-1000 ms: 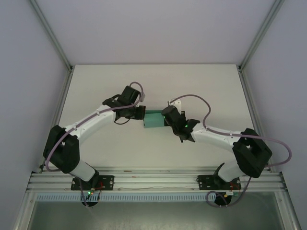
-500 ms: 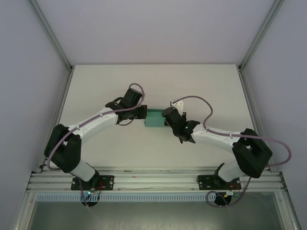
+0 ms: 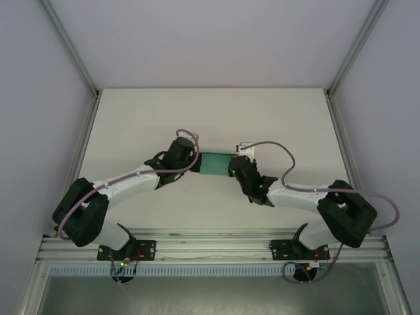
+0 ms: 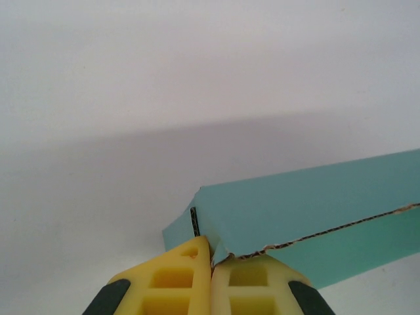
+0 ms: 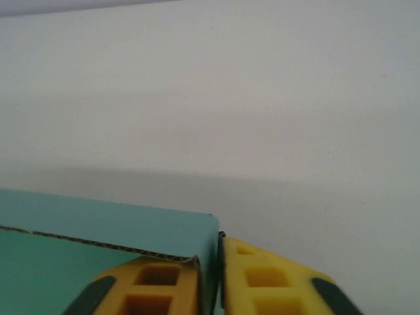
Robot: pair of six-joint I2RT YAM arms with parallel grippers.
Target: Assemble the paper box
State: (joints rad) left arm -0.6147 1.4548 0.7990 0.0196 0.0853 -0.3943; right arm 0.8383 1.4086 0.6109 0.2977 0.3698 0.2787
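Observation:
The teal-green paper box (image 3: 213,164) sits mid-table between my two grippers. My left gripper (image 3: 195,163) is at its left end. In the left wrist view its yellow fingers (image 4: 177,279) are pressed together on a torn corner of the paper box (image 4: 308,203), whose corrugated edge shows. My right gripper (image 3: 232,168) is at the box's right end. In the right wrist view the end wall of the paper box (image 5: 111,220) stands between the yellow fingers (image 5: 275,282) of the right gripper (image 5: 218,266), with a thin dark slit beside the right finger.
The white table (image 3: 282,125) stretches behind and beside the box. Grey walls and aluminium posts (image 3: 84,72) close it in on the left and right. A metal rail (image 3: 210,248) carries both arm bases at the near edge.
Both arms have shifted: the left wrist has dropped a little closer to the table, and the right wrist has turned slightly. The box stays between them, and a thin slit now shows at the right finger.

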